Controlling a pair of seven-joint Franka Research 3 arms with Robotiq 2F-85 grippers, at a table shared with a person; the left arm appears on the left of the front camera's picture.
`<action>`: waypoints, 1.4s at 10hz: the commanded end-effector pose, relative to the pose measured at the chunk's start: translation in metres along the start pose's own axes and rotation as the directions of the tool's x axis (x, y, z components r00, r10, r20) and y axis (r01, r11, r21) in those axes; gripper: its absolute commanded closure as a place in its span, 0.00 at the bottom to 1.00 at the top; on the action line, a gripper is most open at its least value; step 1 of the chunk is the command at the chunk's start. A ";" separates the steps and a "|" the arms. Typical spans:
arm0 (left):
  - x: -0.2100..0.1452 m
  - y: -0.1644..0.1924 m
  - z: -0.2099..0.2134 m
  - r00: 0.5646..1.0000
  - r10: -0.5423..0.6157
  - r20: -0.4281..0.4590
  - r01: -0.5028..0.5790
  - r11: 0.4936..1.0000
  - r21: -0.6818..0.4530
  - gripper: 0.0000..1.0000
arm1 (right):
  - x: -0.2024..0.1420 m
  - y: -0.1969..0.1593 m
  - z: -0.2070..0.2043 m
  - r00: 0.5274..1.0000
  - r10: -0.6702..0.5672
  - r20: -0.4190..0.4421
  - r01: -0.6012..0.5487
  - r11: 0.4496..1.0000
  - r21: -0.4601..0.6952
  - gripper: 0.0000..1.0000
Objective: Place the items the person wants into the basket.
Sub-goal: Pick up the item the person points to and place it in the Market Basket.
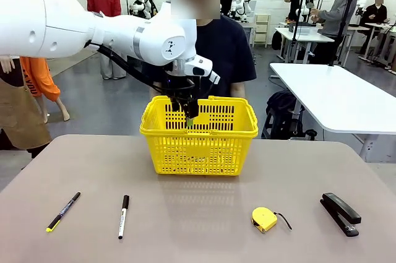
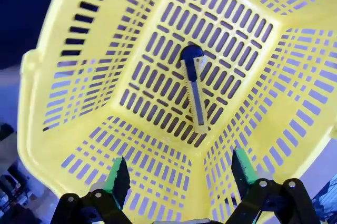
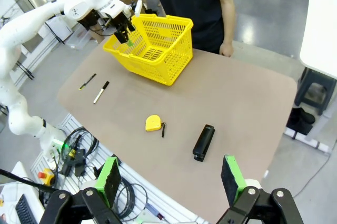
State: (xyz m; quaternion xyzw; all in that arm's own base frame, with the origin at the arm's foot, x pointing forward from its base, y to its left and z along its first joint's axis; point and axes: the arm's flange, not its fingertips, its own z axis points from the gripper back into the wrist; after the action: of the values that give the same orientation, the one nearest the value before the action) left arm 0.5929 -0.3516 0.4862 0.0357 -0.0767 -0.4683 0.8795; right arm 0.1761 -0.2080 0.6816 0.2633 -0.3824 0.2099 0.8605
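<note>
I can read no word or number from here: the print along the white marker [image 1: 123, 218] and the slim pen [image 1: 62, 212], near left on the table [image 1: 198, 238], is too small to make out.

Front faces across the table [image 1: 198, 238]; left wrist close inside the basket [image 2: 79, 39]; right wrist overlooks both.

Open tabletop [image 1: 192, 226] at 6 o'clock, between marker [image 1: 124, 216] and tape measure [image 1: 264, 219]. Blocked at 12 o'clock by basket [image 1: 210, 151], with left gripper [image 1: 189, 119] in its mouth. Clear above stapler [image 1: 340, 213] at 4 o'clock.
</note>
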 end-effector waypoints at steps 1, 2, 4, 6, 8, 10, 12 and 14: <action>-0.036 -0.007 0.044 0.990 0.142 0.012 -0.143 0.986 0.089 0.00 | 0.001 -0.001 -0.004 1.000 0.004 0.019 -0.004 1.000 0.005 0.00; -0.066 -0.015 0.074 0.976 0.213 0.039 -0.216 0.970 0.115 0.00 | 0.001 -0.001 -0.004 1.000 0.004 0.019 -0.004 1.000 0.005 0.00; -0.142 -0.041 0.127 0.927 0.341 0.153 -0.364 0.919 0.154 0.00 | 0.001 -0.001 -0.004 1.000 0.004 0.019 -0.004 1.000 0.005 0.00; -0.218 -0.074 0.158 0.877 0.414 0.245 -0.468 0.852 0.234 0.00 | 0.001 -0.001 -0.004 1.000 0.004 0.019 -0.004 1.000 0.005 0.00; -0.255 -0.085 0.155 0.858 0.466 0.216 -0.508 0.833 0.219 0.00 | 0.001 -0.001 -0.004 1.000 0.004 0.019 -0.004 1.000 0.005 0.00; -0.285 -0.080 0.148 0.840 0.509 0.187 -0.538 0.825 0.174 0.00 | 0.001 -0.001 -0.004 1.000 0.004 0.019 -0.004 1.000 0.005 0.00; -0.293 -0.073 0.147 0.822 0.541 0.178 -0.567 0.809 0.154 0.00 | 0.001 -0.001 -0.004 1.000 0.004 0.019 -0.004 1.000 0.005 0.00; -0.292 -0.079 0.144 0.831 0.527 0.179 -0.554 0.813 0.180 0.00 | 0.001 -0.001 -0.004 1.000 0.004 0.019 -0.004 1.000 0.005 0.00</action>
State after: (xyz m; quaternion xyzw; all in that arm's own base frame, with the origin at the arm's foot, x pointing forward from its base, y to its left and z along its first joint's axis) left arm 0.3468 -0.1472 0.5870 0.0815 -0.1856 -0.1819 0.9622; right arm 0.1763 -0.2080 0.6814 0.2634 -0.3822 0.2097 0.8605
